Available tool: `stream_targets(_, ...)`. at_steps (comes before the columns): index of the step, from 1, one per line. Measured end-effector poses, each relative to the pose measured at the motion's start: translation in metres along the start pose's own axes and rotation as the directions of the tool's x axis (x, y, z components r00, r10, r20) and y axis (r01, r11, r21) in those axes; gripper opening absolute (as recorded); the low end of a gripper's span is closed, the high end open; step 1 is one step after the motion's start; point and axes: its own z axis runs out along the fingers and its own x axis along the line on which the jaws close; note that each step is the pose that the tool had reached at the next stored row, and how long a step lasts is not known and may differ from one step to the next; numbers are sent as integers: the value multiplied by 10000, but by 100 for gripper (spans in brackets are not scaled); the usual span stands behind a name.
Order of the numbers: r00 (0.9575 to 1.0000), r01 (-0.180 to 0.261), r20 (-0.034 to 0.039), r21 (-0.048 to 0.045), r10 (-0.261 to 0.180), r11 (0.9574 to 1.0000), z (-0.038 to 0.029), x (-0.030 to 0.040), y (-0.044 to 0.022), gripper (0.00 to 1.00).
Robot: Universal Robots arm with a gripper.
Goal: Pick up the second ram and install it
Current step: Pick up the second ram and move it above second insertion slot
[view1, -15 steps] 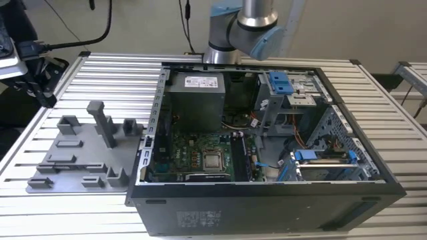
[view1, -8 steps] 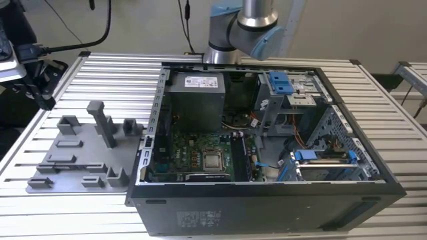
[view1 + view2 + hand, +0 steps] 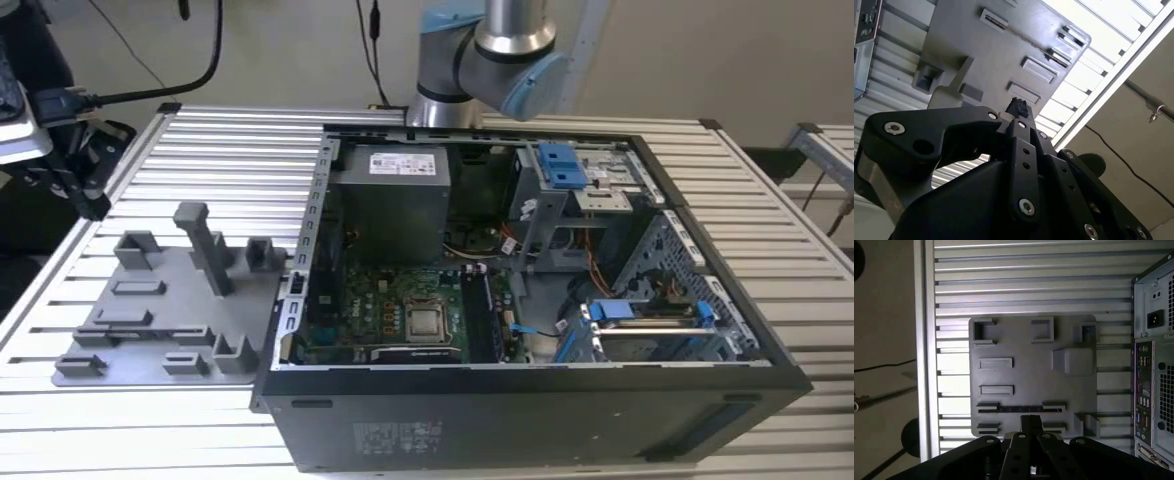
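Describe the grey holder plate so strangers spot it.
Find the open computer case on the slatted table. The grey holder plate lies beside it, at the exterior view's left. Unlike the case, it is flat, with blocky brackets and one tall post.

1. The arm stands at the top of the exterior view, a silver tube above a grey joint with a blue cap.
2. The tool is black, its bolted linkages fanning back from the tip in both wrist views.
3. Its fingertips sit pressed together, pointing downward.
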Motion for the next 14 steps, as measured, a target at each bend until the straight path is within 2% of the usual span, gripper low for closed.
stream_targets(4, 10000, 52, -7, 2, -52, 10000, 0, 0, 0, 11)
stream_targets(9, 9986, 531, -28, 12, -531, 9986, -1, 2, 0, 11)
stream_targets(14, 9917, 1286, -61, 26, -1286, 9917, 0, 9, -1, 11)
